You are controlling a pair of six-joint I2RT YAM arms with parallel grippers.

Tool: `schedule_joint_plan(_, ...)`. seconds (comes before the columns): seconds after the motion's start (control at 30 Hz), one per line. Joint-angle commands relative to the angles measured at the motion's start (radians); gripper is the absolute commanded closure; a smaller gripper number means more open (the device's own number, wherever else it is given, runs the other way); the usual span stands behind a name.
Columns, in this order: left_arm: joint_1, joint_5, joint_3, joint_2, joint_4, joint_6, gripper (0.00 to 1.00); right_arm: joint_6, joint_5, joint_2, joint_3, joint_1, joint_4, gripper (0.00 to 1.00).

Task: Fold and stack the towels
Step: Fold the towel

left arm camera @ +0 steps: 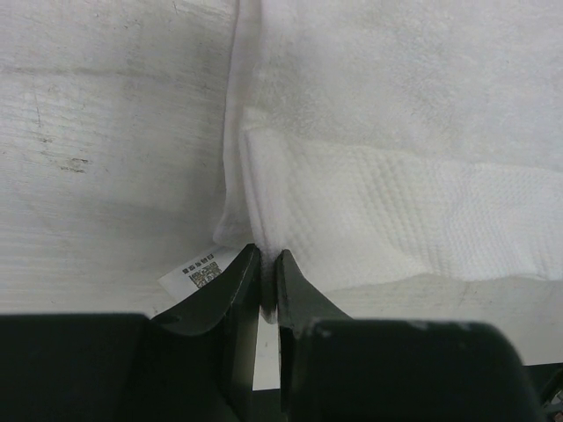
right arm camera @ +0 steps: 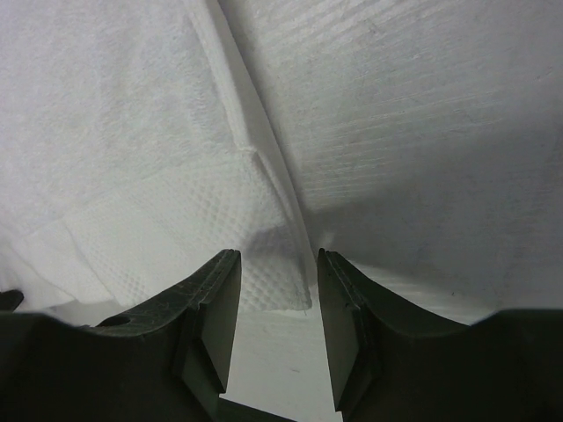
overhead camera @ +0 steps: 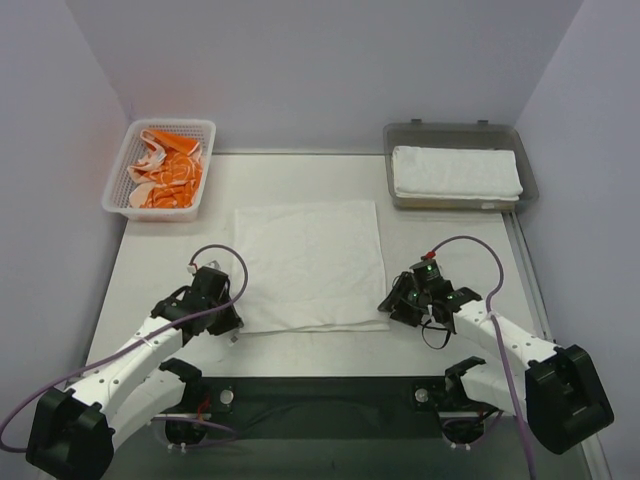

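The orange-and-white towel lay unfolded in the basket. The left gripper pinched a corner of the spread white towel between near-shut fingers. The right gripper stood open astride another corner. One folded towel lay in the tray.

Between the black left pincer and black right pincer, the towel is plain white, with a waffle-weave band just ahead of each. Far ahead of the left one, a white mesh basket holds orange-and-white cloth. Far ahead of the right, a grey tray holds a white folded towel.
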Motion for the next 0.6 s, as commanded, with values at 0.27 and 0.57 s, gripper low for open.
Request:
schedule_joint_plan(0.27, -0.006, -0.031, 0.049, -0.009, 0.007, 0.026, 0.86, 0.017, -0.026, 0.037, 0.000, -0.006, 0.019, 0.66)
schedule_joint_plan(0.57, 0.001, -0.074, 0.101, 0.016, 0.004, 0.064, 0.86, -0.010, -0.009, -0.041, 0.043, -0.006, -0.051, 0.99)
